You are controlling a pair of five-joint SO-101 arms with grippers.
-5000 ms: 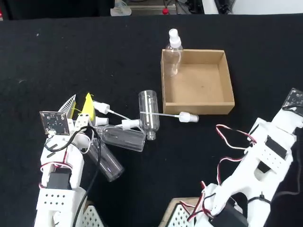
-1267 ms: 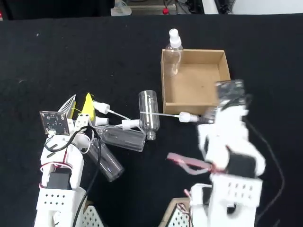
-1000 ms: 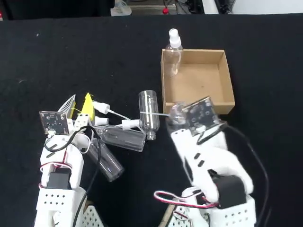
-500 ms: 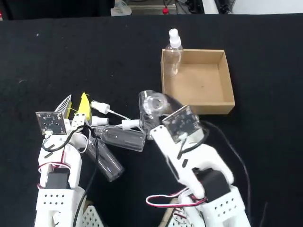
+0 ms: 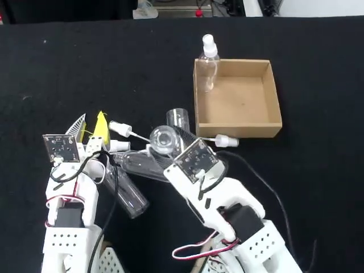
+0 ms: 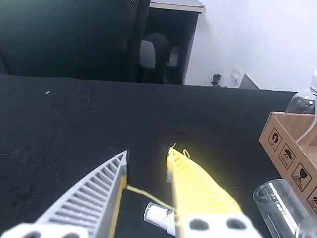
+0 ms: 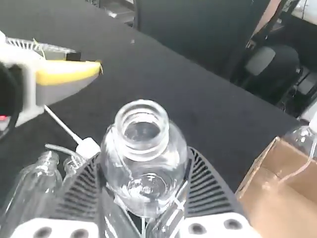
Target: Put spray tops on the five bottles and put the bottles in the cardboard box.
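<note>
The counter (image 5: 57,68) is flat black all over. The cardboard box (image 5: 238,130) is plain tan, with small black marks (image 6: 288,157) printed on one side. Every bottle (image 7: 143,136) is clear; the spray tops (image 5: 226,140) are white. The left gripper (image 6: 147,154) has one yellow jaw and one pale grey, both ribbed; the right gripper (image 7: 143,171) has black ribbed jaws. Both arms (image 5: 68,227) are white.

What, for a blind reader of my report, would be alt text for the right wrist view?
The right claw grips an upright capless clear plastic bottle over a black table. A brown cardboard box stands nearby; a white spray top lies beyond.
</note>
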